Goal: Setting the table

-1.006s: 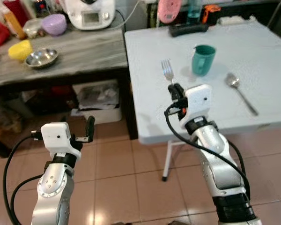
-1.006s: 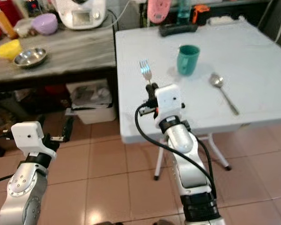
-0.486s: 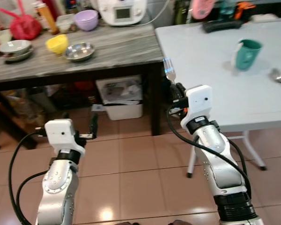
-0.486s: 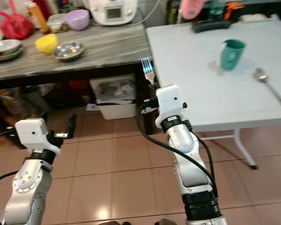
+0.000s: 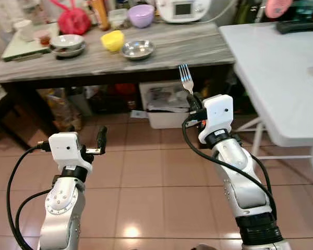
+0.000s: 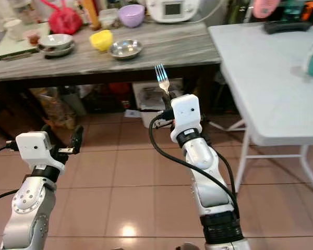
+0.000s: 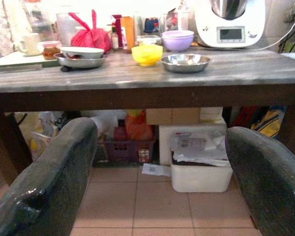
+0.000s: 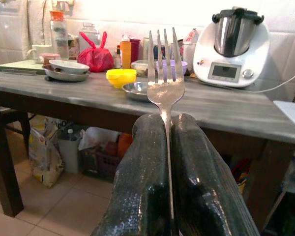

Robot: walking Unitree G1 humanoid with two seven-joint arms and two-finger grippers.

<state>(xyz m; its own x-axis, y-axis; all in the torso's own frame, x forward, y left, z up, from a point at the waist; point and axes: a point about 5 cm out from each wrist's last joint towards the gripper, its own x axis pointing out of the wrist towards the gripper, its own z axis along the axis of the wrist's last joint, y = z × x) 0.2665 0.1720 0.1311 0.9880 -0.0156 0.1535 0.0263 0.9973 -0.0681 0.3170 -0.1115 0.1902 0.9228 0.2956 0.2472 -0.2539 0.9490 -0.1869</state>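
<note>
Right now my right end effector [image 5: 194, 100] pinches the silver metal fork [image 5: 185, 79] about level above the floor; left end effector [image 5: 100, 141] gapes empty; white folding counter [image 5: 281, 73] beside me is getting farther from the fork

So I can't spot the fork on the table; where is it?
The fork is pinched about level in the right gripper, tines forward, in front of the grey counter and left of the white table.
</note>
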